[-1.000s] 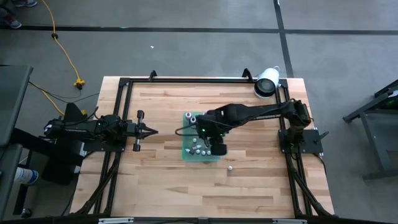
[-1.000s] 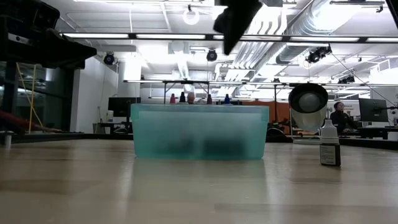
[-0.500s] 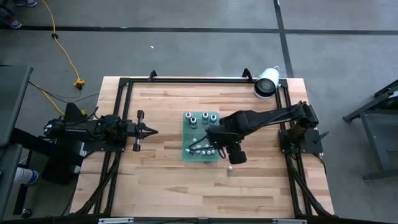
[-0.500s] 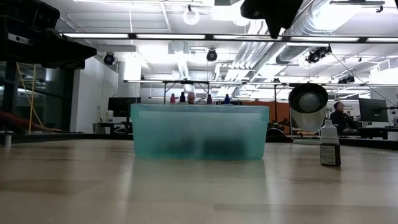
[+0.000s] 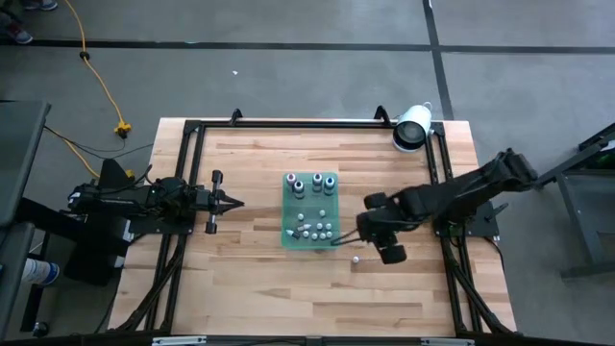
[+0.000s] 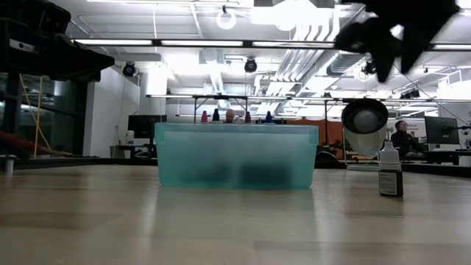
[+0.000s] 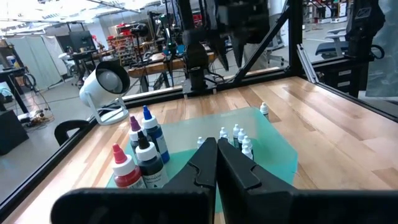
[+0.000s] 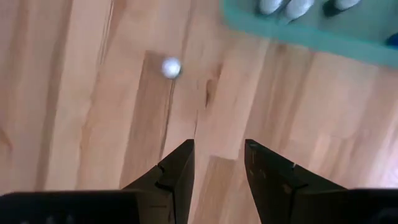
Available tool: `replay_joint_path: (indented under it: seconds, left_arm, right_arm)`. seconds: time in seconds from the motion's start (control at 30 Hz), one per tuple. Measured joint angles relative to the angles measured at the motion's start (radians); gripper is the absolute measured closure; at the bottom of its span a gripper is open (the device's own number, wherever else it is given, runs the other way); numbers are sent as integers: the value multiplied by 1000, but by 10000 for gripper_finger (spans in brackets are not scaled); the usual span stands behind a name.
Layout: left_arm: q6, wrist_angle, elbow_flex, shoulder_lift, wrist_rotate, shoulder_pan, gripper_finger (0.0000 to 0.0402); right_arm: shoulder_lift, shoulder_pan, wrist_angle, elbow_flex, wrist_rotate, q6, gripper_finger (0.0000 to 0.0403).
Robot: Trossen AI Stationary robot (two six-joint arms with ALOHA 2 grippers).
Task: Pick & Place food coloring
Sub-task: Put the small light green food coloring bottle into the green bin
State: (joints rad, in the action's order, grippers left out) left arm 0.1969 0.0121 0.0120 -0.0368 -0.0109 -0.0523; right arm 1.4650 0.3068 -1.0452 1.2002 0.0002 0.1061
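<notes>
The green tray (image 5: 309,237) stands mid-table and holds several food coloring bottles (image 5: 311,183), tall ones with coloured tops (image 7: 144,146) and small whitish ones (image 7: 239,138). One small bottle (image 5: 355,259) stands alone on the wood to the right of the tray, upright on its base (image 6: 390,175). My right gripper (image 5: 373,236) hovers open above the table just right of that bottle (image 8: 171,67), pointing steeply down, with nothing between its fingers (image 8: 217,158). My left gripper (image 5: 233,201) waits shut at the table's left, level, pointing at the tray (image 7: 216,163).
A large white cylinder (image 5: 412,127) lies at the far right corner of the table (image 6: 364,118). A black frame (image 5: 288,122) runs around the table's edge. Bare wood lies near and to the right of the tray.
My right gripper has swung away from above the tray toward the table's right edge and a little toward the near edge, sinking slightly. It now hangs beside the lone bottle. The bottles and the tray have stayed where they were.
</notes>
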Motion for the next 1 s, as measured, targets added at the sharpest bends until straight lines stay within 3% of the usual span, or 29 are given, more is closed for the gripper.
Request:
replay_joint_path:
  seconds: [0.2, 0.37, 1.0]
  left_arm:
    - [0, 0, 0, 0, 0, 0, 401]
    - [0, 0, 0, 0, 0, 0, 401]
    - [0, 0, 0, 0, 0, 0, 401]
  right_arm:
    - [-50, 90, 251, -215, 11, -105, 273]
    - [-36, 127, 456, -316, 19, -168, 273]
    - [137, 125, 674, -334, 19, -193, 222]
